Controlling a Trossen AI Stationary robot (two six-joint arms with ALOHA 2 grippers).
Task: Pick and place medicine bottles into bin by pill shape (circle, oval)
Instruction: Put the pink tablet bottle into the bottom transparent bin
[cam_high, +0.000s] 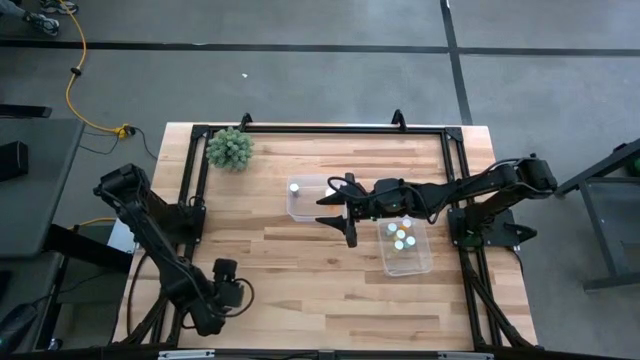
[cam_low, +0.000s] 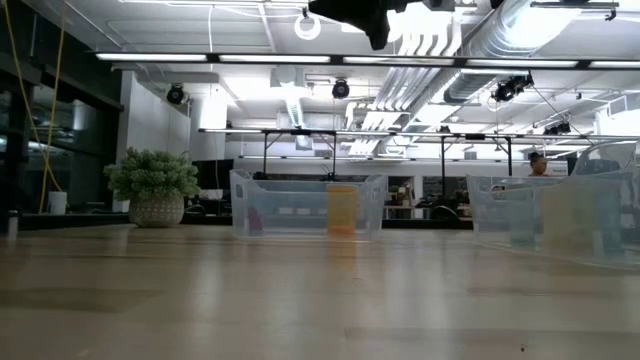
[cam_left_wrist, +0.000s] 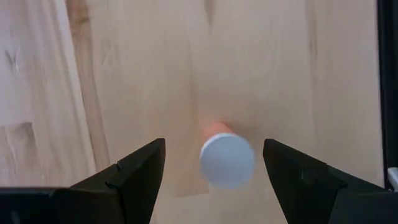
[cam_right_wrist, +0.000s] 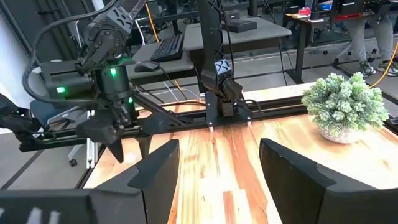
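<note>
A small medicine bottle with a white round cap (cam_left_wrist: 227, 160) and an orange body stands upright on the wood table. My left gripper (cam_left_wrist: 214, 144) is open, with one finger on either side of the bottle and a gap on both sides. In the high view this gripper (cam_high: 228, 288) is near the table's front left and hides the bottle. My right gripper (cam_high: 335, 212) is open and empty, high above the table's middle beside the left clear bin (cam_high: 310, 200); it also shows in the right wrist view (cam_right_wrist: 217, 174). Two bottles stand in that bin. Several bottles (cam_high: 400, 235) stand in the right clear bin (cam_high: 412, 262).
A green spiky plant in a pot (cam_high: 230, 148) stands at the table's far left. A black frame (cam_high: 320, 128) runs along the table's far edge and sides. Bare wood (cam_high: 320, 290) lies between the left gripper and the bins.
</note>
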